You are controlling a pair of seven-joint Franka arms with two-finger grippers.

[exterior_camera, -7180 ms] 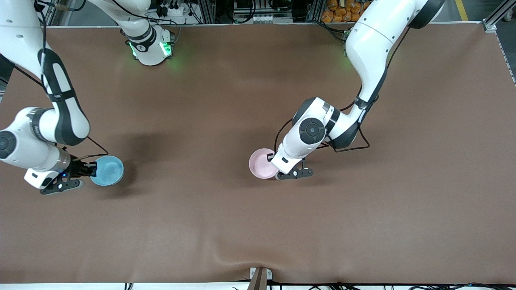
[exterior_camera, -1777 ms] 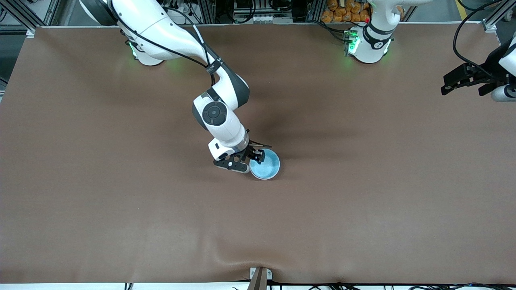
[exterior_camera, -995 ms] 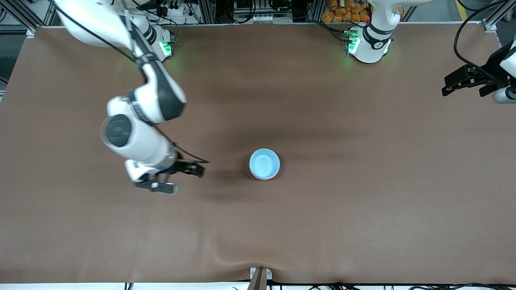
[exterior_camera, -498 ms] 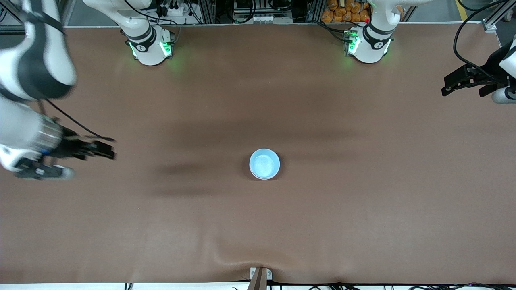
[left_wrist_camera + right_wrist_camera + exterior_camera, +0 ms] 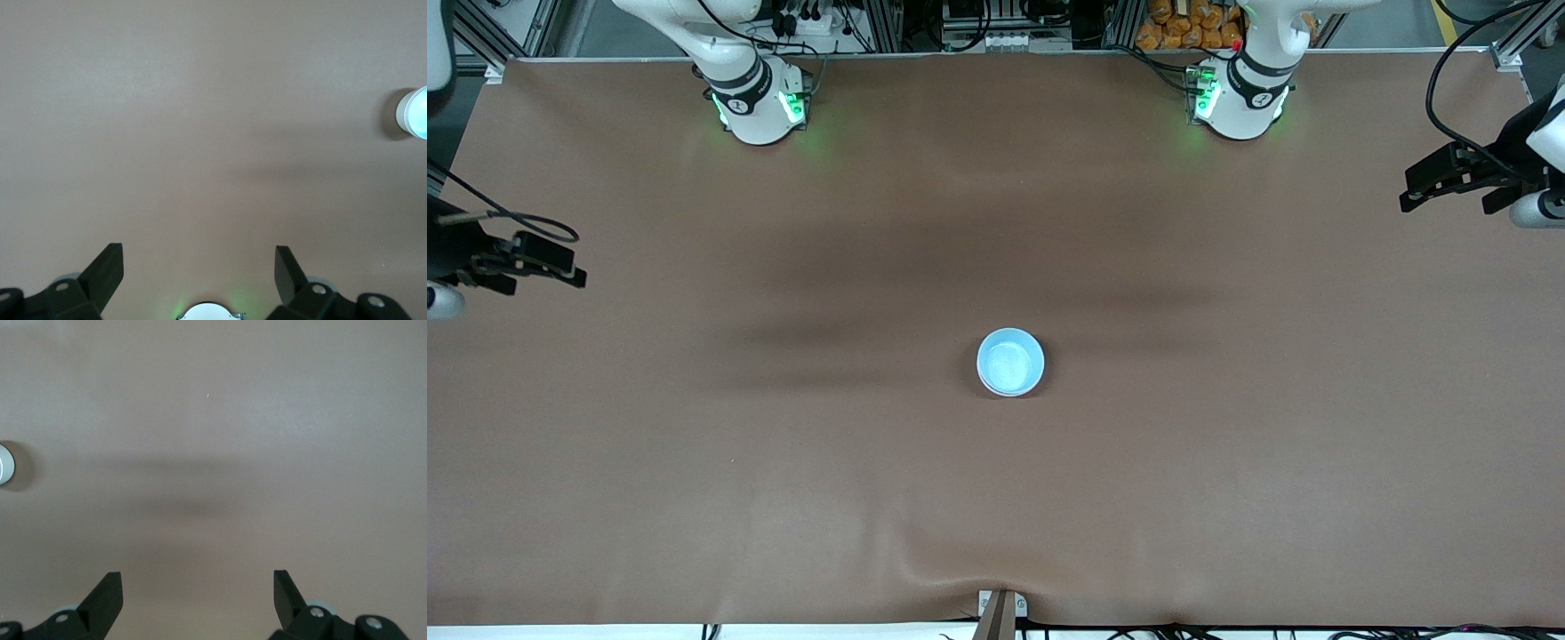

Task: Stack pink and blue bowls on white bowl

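Looking down at the bench, you see one stack of bowls in the middle, a bit closer to the front camera's edge. The blue bowl [image 5: 1010,362] sits on top. A pale rim peeks out under it, so you can guess the pink and white bowls are below, but you cannot really see them. Your left gripper [image 5: 1449,180] hangs over the edge at the left arm's end, with its fingers [image 5: 107,270] spread wide and nothing in them. Your right gripper [image 5: 538,267] hangs over the edge at the right arm's end, spread wide and empty too. The stacking looks done. Next, you only need to rest both arms.
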